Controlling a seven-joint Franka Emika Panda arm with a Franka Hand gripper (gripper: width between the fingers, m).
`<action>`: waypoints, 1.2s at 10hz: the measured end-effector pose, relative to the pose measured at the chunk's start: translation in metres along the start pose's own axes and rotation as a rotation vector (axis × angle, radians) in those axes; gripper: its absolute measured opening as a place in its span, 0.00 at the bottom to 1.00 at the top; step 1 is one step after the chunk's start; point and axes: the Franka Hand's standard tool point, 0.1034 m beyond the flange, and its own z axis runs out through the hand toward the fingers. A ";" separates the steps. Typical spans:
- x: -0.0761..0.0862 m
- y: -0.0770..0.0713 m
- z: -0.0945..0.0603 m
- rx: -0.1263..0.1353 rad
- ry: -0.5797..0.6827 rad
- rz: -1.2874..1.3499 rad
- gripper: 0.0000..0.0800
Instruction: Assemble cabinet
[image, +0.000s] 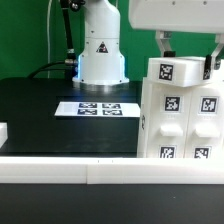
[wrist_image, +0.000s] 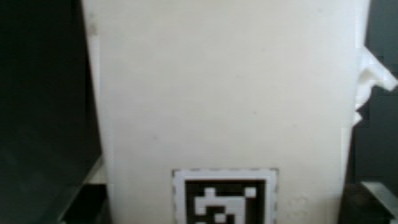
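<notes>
The cabinet (image: 180, 110), a big white box with several black-and-white tags, stands upright at the exterior view's right, near the table's front edge. My gripper (image: 188, 58) comes down on it from above, one dark finger on each side of its top part. In the wrist view the cabinet's flat white panel (wrist_image: 214, 90) fills the space between the fingers (wrist_image: 71, 200), with one tag low on it. The jaws press against the panel's two sides. The cabinet's lower part is hidden in the wrist view.
The marker board (image: 97, 108) lies flat on the black table (image: 40, 110) in front of the robot's white base (image: 100, 55). A small white piece (image: 3, 131) sits at the exterior view's left edge. A white rail (image: 70, 166) runs along the table's front.
</notes>
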 end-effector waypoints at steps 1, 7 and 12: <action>0.001 0.001 0.000 0.001 -0.002 0.074 0.69; 0.001 0.000 0.000 0.008 -0.023 0.586 0.69; -0.001 -0.002 0.000 0.026 -0.057 1.027 0.69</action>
